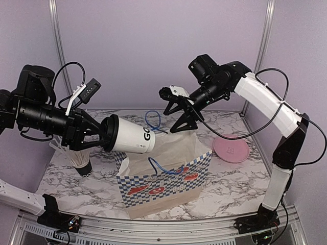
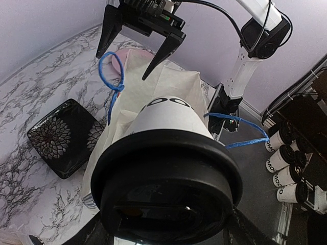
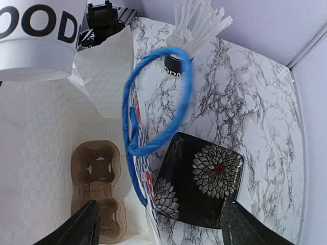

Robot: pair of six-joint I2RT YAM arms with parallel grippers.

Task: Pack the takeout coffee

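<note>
One cup tray inside bag, right-wrist view only, left gripper clasping coffee cup, right gripper wide, empty.

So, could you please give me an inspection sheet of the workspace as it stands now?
Surface: marble-patterned table, no damage seen.
Job's things: takeout coffee, lidded, tilted above the open checkered bag; cup carrier inside.
Clutter: black straw cup, black floral dish, pink plate.
End effectors: left end effector grips the coffee's lid end; right end effector open, by a blue bag handle.
Cables: black leads looped along both arms.
Surroundings: lilac walls, metal frame posts.
</note>
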